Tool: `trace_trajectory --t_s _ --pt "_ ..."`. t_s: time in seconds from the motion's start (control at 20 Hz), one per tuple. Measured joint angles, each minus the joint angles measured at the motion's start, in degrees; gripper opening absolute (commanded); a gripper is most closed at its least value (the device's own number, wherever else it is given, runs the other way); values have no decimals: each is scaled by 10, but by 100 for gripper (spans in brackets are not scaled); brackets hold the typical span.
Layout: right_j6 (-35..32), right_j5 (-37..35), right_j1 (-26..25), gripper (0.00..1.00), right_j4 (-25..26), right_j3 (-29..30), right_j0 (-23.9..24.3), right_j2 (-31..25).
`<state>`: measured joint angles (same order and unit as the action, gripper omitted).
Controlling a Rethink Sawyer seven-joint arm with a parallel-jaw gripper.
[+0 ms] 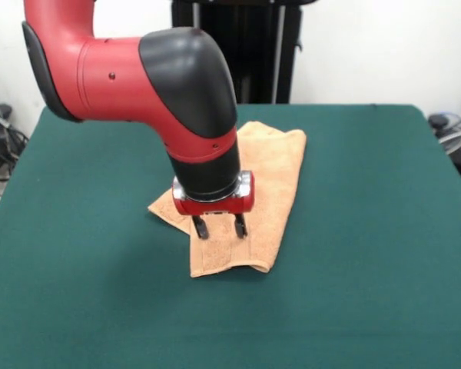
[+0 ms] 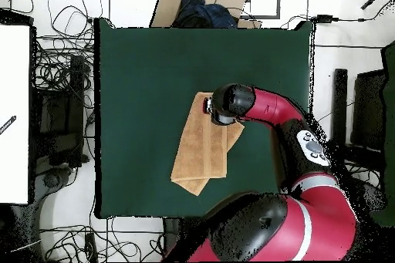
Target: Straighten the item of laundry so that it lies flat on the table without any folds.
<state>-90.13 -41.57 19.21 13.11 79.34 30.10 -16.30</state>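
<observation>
Front view, folded peach terry towel [image 1: 273,173], green felt table [image 1: 369,231], claw [image 1: 220,226] prongs apart above it.

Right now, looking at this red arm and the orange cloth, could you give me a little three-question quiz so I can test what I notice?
1. True or false: the towel lies fully flat in a single layer on the table.
2. Where is the tool? A) beside the towel, over bare green cloth; B) directly over the towel, near its front end in the front view; C) drawn back off the table.
3. Fill in: the two fingers of the tool stand ____, with a gap between them.

Key
1. False: it is folded over, with a second layer sticking out at one side.
2. B.
3. Open (apart).
</observation>
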Motion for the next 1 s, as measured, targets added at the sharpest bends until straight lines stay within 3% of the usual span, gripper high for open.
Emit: trace_trajectory --t_s 0.65,1.0 --pt "0 -15 34 100 0 -2 4 0" --pt "0 -15 25 100 2 -19 4 -1"
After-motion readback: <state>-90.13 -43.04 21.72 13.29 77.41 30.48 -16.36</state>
